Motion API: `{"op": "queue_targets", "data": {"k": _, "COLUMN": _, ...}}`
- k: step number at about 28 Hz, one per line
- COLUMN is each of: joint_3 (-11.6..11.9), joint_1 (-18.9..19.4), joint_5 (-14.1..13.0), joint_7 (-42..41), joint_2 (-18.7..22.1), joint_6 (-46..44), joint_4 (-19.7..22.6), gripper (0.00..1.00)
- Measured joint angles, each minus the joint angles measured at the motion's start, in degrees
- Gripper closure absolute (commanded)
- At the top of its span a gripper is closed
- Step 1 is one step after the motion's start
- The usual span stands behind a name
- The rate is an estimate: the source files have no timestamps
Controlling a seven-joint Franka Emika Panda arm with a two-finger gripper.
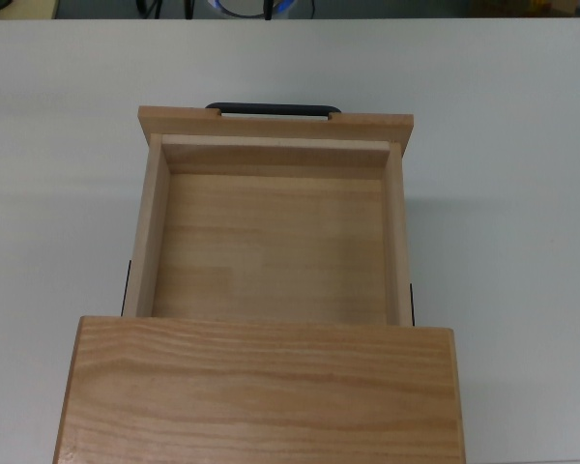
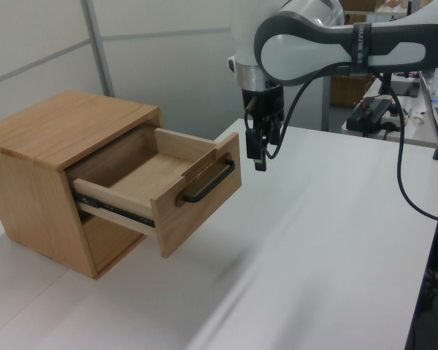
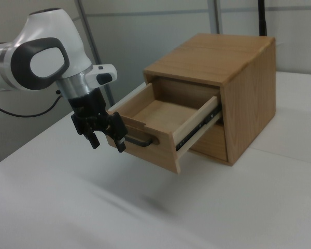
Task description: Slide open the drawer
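A plain white tabletop [image 2: 328,240] fills the foreground, backed by pale wall panels [image 2: 168,65] with grey metal framing, and a cluttered desk [image 2: 394,120] stands at the left view's right.

Matt grained wooden drawer [image 1: 271,246]

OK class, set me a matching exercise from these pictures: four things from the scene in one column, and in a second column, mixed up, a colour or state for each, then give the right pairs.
Things:
1. drawer
2. bar handle
3. gripper
4. table

States or colours:
A. white and flat
B. black, fixed to the front panel
C. pulled out and empty
D. open, hanging near the drawer front, holding nothing

Pairs: 1-C, 2-B, 3-D, 4-A
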State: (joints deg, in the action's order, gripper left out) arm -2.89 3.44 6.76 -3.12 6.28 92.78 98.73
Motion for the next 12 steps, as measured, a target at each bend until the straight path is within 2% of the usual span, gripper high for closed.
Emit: {"op": "queue_targets", "data": {"k": 12, "joint_3": 0.0, "joint_1": 0.0, "joint_5": 0.0, "joint_7": 0.0, "joint_2": -0.3, "joint_6": 0.0, "joint_4": -0.1, "gripper": 0.0}}
